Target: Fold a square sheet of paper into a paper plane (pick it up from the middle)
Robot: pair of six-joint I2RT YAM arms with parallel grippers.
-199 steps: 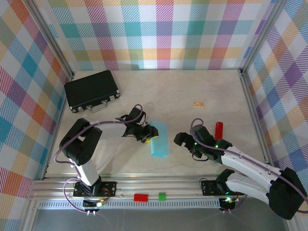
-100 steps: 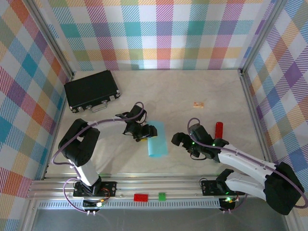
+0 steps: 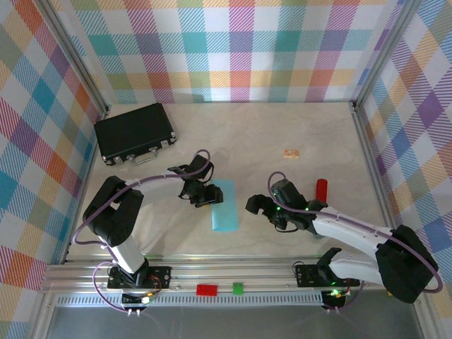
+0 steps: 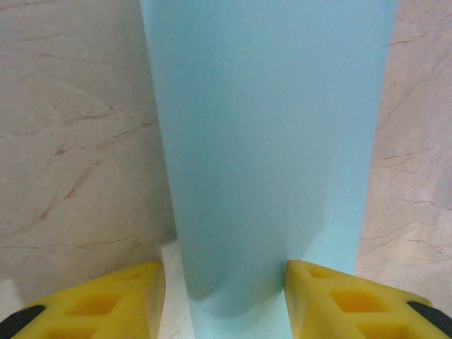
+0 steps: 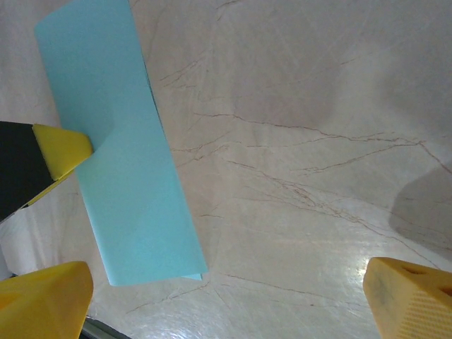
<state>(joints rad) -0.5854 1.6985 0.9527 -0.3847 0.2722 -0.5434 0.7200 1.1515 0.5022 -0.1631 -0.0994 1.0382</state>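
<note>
left gripper (image 3: 210, 195) is straddling the folded paper (image 3: 226, 208) mid-worktop (image 3: 296, 127), can't tell if it's clamping; right gripper (image 5: 226, 300) is hanging wide open. paper looks light, floppy, slippery: I'd pinch a long edge mid-length.

- Your square sheet of paper (image 3: 225, 205) is plain light turquoise-blue, folded over into a long, narrow strip.
- It lies on the table (image 3: 282, 127) near the middle, its length running near-to-far and slightly tilted.
</note>
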